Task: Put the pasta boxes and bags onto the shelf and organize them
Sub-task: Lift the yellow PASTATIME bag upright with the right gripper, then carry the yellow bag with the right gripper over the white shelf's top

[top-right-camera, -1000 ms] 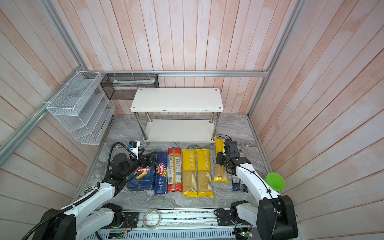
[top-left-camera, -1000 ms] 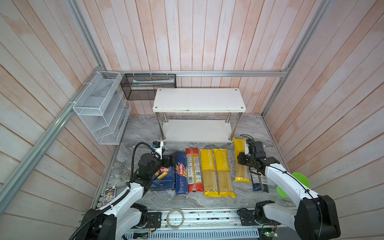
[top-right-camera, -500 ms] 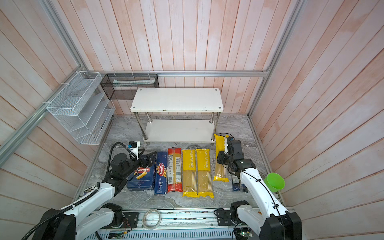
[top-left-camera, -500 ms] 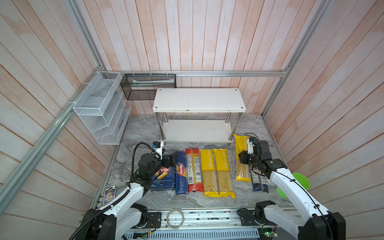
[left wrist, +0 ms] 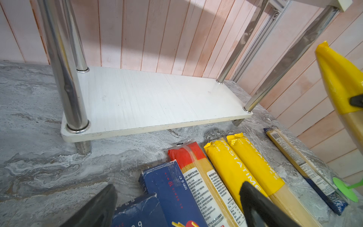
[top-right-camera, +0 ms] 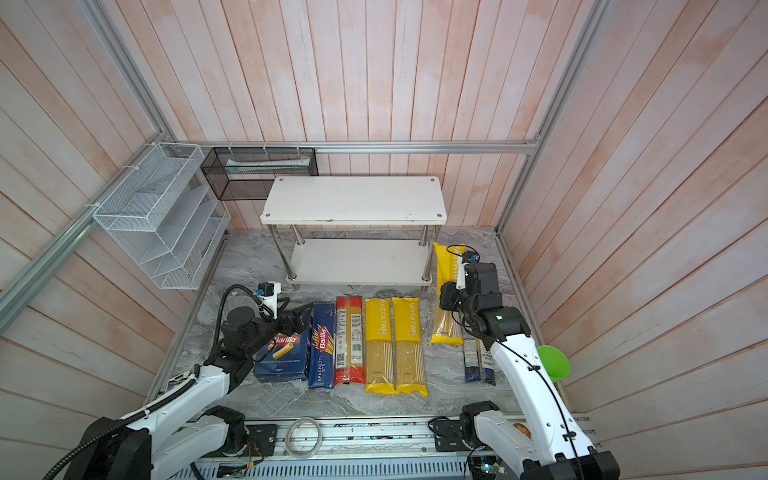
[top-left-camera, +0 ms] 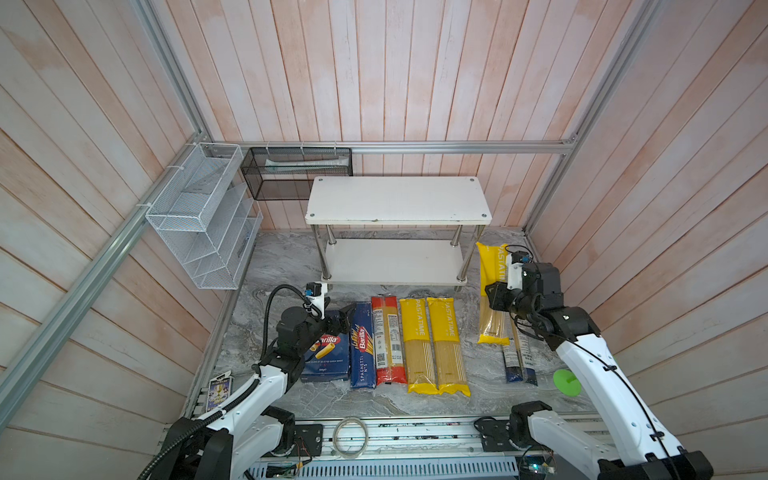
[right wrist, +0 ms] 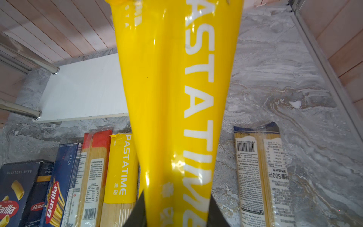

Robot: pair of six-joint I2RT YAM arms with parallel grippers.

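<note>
Lifted higher, yellow PASTATIME bag [top-left-camera: 490, 266] with clear window sits clenched in right jaws; left jaws gape.

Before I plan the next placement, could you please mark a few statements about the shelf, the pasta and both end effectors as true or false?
1. Both tiers of the shelf are bare. True.
2. The right end effector grips a yellow PASTATIME bag. True.
3. The red-ended bag lies on the shelf's lower tier. False: it lies on the table, beside the narrow Barilla box.
4. The left end effector is shut on the rigatoni box. False: its jaws stand open over the Barilla boxes.
5. The dark blue bag lies on the table. True.
</note>
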